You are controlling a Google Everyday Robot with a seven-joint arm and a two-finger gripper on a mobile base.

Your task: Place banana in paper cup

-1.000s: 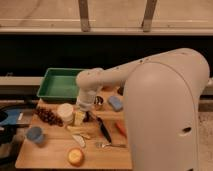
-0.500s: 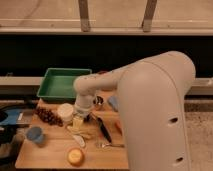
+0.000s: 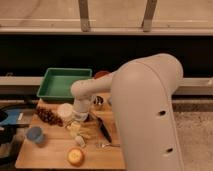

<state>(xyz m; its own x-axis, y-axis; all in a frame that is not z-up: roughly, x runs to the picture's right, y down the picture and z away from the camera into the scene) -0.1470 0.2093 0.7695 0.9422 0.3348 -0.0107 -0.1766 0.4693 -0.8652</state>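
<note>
A wooden counter point(image 3: 50, 150) stands before a dark wall. The white arm's end effector point(image 3: 80, 118) reaches down just right of the paper cup point(image 3: 65, 111). Whether it is spread or pressed together cannot be told. The pale banana point(image 3: 77, 131) lies on the counter just in front of the paper cup. A blue cup point(image 3: 34, 134) sits to the paper cup's front left, a round yellow-orange fruit point(image 3: 75, 156) farther in front, and a green tray point(image 3: 64, 82) behind.

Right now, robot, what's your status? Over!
Gripper low beside paper cup. Banana on the board right below gripper, not in cup yet. Black tool off to the side, not blocking.
</note>
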